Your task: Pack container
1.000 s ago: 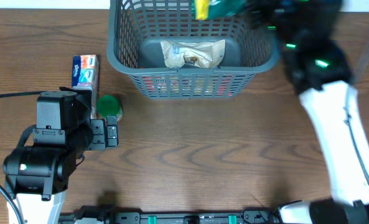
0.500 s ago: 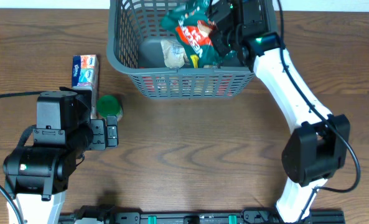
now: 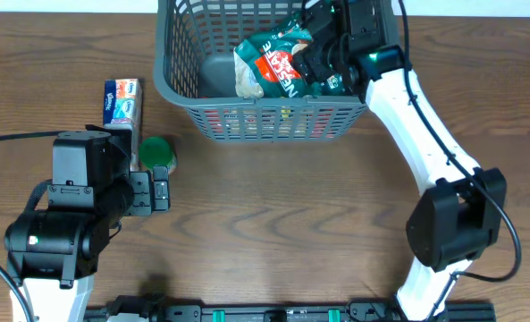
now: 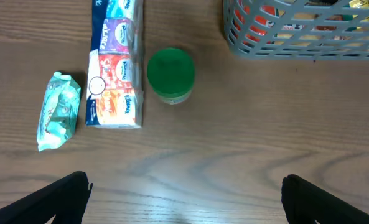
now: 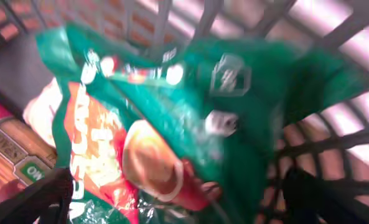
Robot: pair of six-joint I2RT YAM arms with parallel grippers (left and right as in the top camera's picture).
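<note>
Right gripper (image 5: 175, 182): fingers wide; green snack bag (image 3: 278, 61) just ahead, resting inside container (image 3: 179, 54), apparently released.
Left gripper (image 4: 184, 186): wide, empty; green-lidded jar (image 4: 170, 73) ahead, waiting.

The large dark grey plastic lattice basket (image 3: 273, 121) stands at the far middle of the brown wooden surface (image 3: 291, 224). Inside it, toward the right, a green foil snack bag (image 3: 278, 63) lies on a pale crinkled plastic bag (image 3: 245, 80). Left of the basket lies a long multicoloured tissue pack (image 3: 121, 100). A round green-lidded jar (image 3: 155, 150) stands just right of its near end, and a small pale green wrapped packet (image 4: 59, 111) lies just left of it.
</note>
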